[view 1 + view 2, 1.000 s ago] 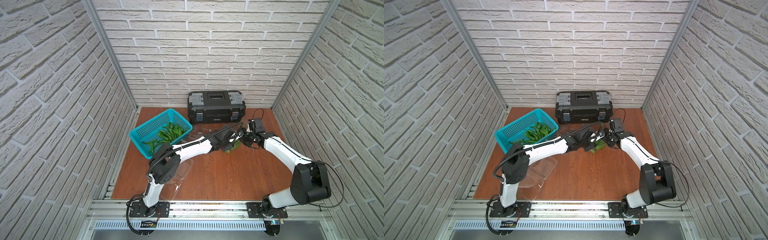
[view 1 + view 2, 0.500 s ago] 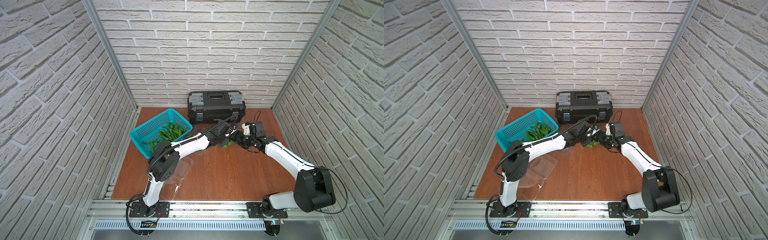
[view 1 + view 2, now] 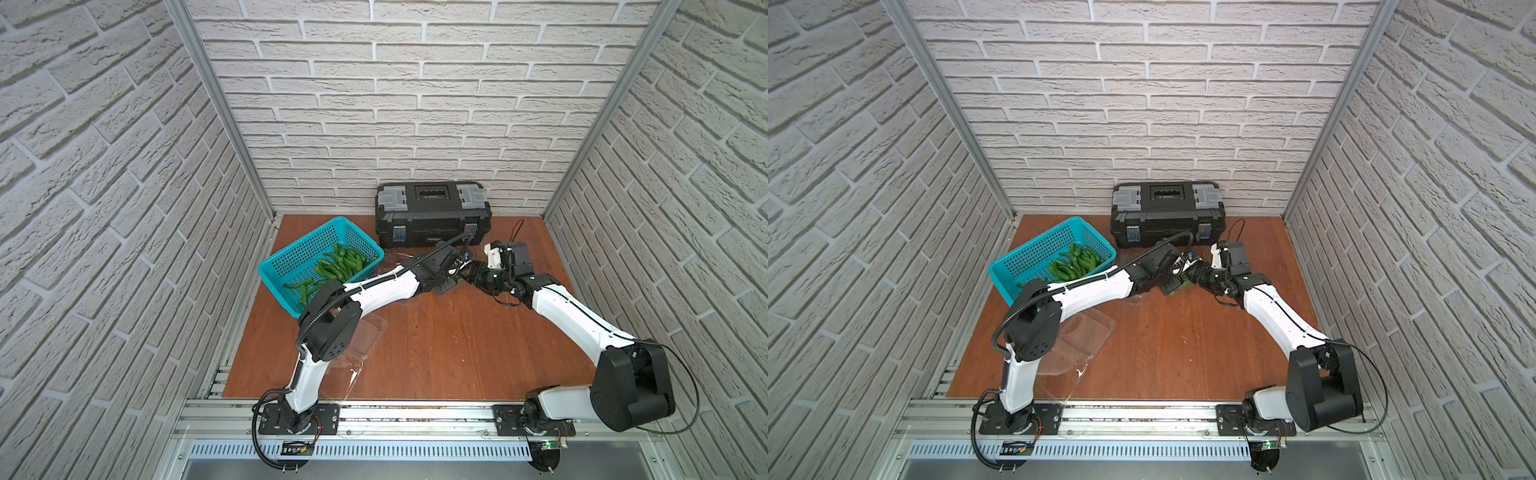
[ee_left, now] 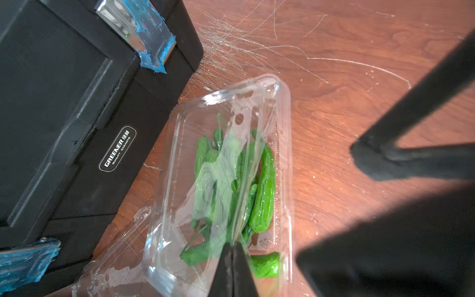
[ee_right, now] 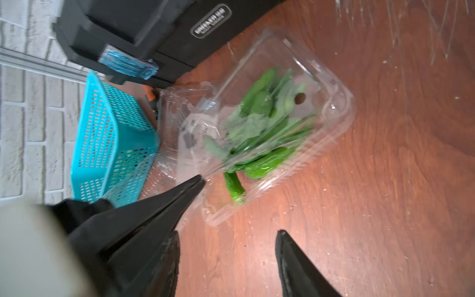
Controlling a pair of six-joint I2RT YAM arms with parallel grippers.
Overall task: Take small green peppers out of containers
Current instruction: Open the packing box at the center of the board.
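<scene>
left fingers (image 4: 223, 270): together, clamped on box lid (image 4: 231, 154), likely holding it up for access | right fingers (image 5: 295, 267): apart, empty, near the opening | peppers (image 4: 264, 190): inside clear box (image 4: 284, 144), 12 o'clock on desk (image 4: 359, 77), just beside toolbox (image 4: 64, 102)

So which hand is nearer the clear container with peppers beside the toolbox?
Left. The left hand is shut on the thin lid of the clear container, touching it. The right hand hangs open over the bare table just short of the container, not touching.
</scene>
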